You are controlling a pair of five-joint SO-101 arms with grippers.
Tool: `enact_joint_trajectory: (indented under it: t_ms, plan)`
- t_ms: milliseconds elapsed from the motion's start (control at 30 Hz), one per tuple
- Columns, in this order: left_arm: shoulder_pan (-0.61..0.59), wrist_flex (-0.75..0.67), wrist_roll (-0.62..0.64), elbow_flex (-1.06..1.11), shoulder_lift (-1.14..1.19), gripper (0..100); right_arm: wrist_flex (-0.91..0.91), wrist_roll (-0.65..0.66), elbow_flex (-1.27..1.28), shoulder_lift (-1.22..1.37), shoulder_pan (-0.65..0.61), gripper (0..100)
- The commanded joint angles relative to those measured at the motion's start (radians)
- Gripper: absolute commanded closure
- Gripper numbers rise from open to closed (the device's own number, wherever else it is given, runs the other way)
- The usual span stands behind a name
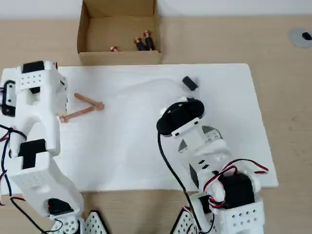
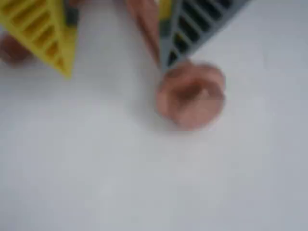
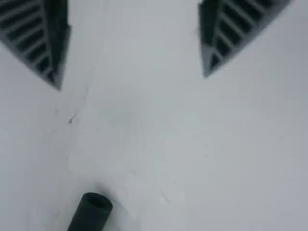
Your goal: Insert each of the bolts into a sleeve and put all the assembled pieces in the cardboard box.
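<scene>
From above, two bolts (image 1: pixel 80 113) lay beside the left arm and a sleeve (image 1: pixel 190 83) lay beyond the right arm (assembled pieces (image 1: pixel 144 43) sat in the cardboard box (image 1: pixel 119 58)). At the left wrist, the left tool (image 2: pixel 115 70) stood wide, a bolt head (image 2: pixel 192 94) touching its grey finger (image 2: pixel 192 24). At the right wrist, the right tool (image 3: pixel 131 78) gaped wide, with the sleeve nearby.

A white sheet (image 1: pixel 126 156) lies over the light wooden table (image 1: pixel 287 97)
</scene>
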Motion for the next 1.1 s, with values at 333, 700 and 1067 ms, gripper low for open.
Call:
enact_joint_trajectory:
  t_ms: [333, 700, 1067]
  plan:
    - [0.025, 0.176, 0.014, -0.138, -0.013, 86, -0.052, 0.003, 0.053, 0.002, 0.012, 77.1]
    - [0.083, 0.319, 0.043, -0.187, -0.002, 86, -0.055, 0.005, 0.054, 0.001, 0.013, 77.1]
    - [0.077, 0.107, 0.075, 0.029, -0.002, 86, -0.055, 0.005, 0.054, 0.001, 0.013, 77.1]
